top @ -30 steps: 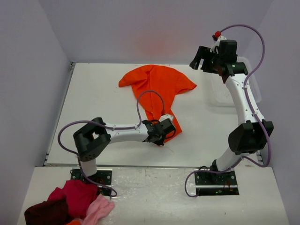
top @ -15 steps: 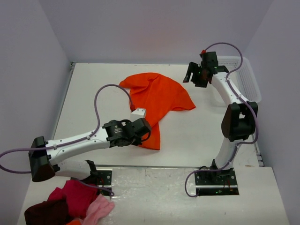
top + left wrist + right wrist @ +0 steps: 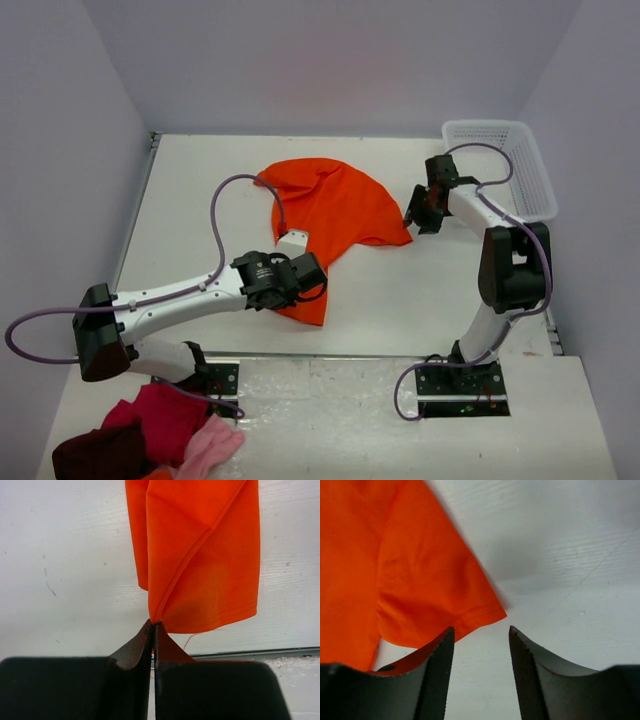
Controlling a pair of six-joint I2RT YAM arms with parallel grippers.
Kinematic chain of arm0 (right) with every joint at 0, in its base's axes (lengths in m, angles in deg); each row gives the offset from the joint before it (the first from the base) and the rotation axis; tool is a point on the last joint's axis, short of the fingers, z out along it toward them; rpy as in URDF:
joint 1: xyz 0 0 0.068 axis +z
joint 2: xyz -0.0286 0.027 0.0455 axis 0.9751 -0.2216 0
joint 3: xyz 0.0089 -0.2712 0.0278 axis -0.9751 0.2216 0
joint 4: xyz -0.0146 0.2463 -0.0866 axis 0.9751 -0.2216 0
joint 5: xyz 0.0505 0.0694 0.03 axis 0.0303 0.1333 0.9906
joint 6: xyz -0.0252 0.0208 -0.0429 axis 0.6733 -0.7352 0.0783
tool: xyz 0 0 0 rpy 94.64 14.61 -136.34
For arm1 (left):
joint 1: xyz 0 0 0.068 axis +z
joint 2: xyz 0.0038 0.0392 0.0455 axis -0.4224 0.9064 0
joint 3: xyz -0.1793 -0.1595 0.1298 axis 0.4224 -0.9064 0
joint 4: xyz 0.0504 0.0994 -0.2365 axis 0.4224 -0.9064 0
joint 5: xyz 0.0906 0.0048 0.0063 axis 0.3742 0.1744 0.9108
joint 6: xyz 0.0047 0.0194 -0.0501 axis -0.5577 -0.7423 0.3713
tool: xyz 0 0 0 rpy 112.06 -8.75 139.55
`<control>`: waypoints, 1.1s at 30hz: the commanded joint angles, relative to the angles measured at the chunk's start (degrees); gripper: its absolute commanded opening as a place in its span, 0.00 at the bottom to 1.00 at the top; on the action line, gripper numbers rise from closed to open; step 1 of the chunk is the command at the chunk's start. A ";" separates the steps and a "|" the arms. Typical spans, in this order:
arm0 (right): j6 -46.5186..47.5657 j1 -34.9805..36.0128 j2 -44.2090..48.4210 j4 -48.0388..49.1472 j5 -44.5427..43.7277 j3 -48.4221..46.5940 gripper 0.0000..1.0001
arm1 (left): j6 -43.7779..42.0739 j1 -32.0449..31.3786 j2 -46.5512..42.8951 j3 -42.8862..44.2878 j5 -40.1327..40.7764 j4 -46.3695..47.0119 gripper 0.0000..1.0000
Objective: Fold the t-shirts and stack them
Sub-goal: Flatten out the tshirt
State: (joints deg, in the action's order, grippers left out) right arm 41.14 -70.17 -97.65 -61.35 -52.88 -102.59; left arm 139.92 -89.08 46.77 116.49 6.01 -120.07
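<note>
One bright orange t-shirt (image 3: pixel 335 215) lies crumpled on the white table, stretched from the back middle toward the front. My left gripper (image 3: pixel 308 277) is shut on its near lower corner; in the left wrist view the cloth (image 3: pixel 200 555) hangs from the pinched tips of that gripper (image 3: pixel 153 626). My right gripper (image 3: pixel 413 221) is open and empty, low over the table just right of the shirt's right sleeve. In the right wrist view the sleeve hem (image 3: pixel 470 617) lies just ahead of the open right gripper (image 3: pixel 481 632), by its left finger.
A white plastic basket (image 3: pixel 500 165) stands at the back right by the wall. A pile of red, maroon and pink clothes (image 3: pixel 150 435) lies on the shelf in front of the left arm's base. The table's front edge (image 3: pixel 250 653) runs close below the held corner.
My right gripper has dropped from high at the back right down to the table beside the shirt's right sleeve. My left gripper has drawn the shirt's corner up and left, stretching the cloth.
</note>
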 commanded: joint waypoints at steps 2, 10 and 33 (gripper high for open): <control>-2.22 -0.08 4.29 3.11 -1.63 2.99 0.47 | -3.01 0.37 0.68 3.13 1.10 3.11 0.00; -3.54 -0.17 2.45 3.65 -1.36 4.40 0.49 | -3.54 0.37 -1.96 2.61 1.10 3.03 0.00; -3.81 0.00 -4.67 -3.73 -3.82 -3.15 0.56 | -6.26 0.37 -4.95 2.69 -1.88 5.23 0.00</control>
State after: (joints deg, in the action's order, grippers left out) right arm 37.25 -70.17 -101.83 -62.07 -54.17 -102.53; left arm 135.07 -89.08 43.62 117.63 4.28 -116.69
